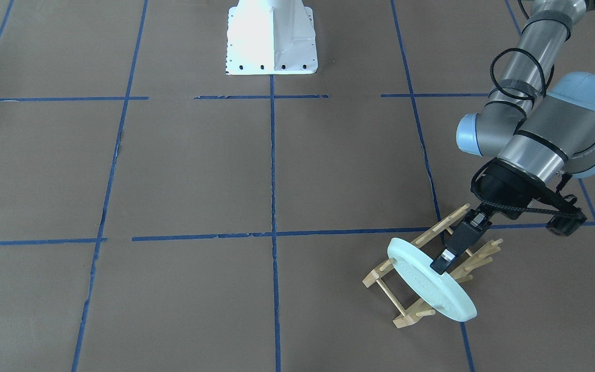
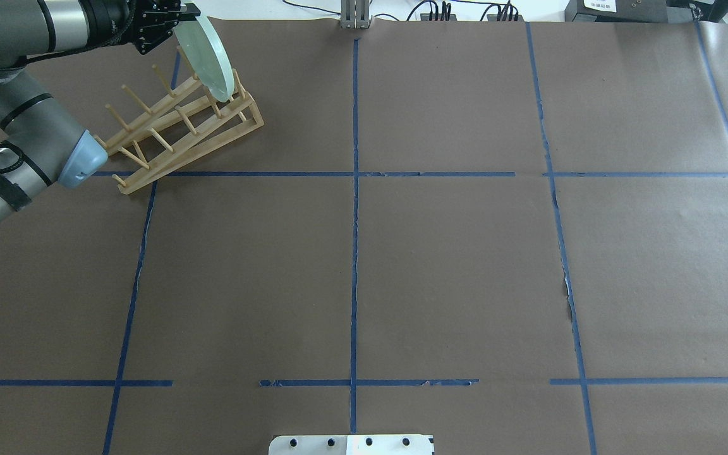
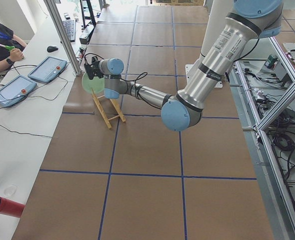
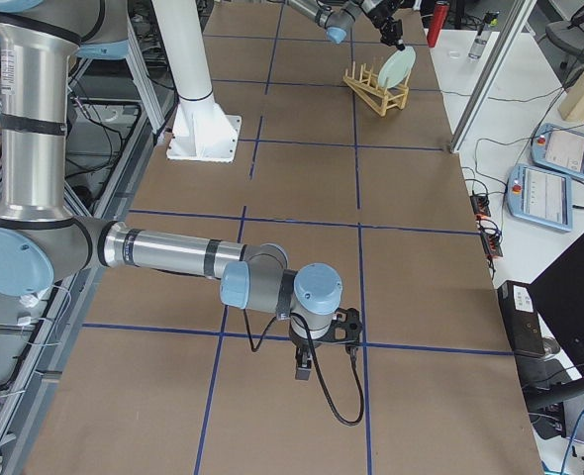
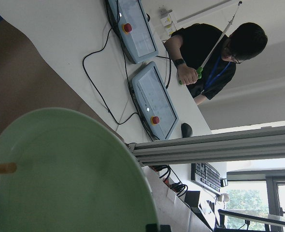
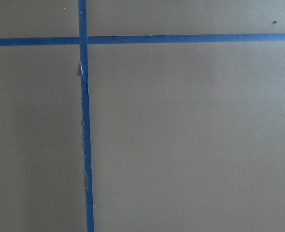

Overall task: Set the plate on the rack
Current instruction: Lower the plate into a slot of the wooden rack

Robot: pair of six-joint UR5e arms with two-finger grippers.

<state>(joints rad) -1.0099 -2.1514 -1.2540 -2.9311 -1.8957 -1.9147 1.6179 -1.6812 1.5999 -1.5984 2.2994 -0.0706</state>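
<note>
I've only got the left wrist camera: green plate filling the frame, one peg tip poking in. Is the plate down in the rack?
Observer: The overhead view shows the plate on edge and tilted, its lower rim apparently down in the rack at the end farther from the robot.
Operator: Am I holding it?
Observer: Yes. In the front-facing view the left gripper has its jaws closed on the plate's upper rim.
Operator: Where's the other arm?
Observer: The right gripper hangs low over the table, far from the rack.
</note>
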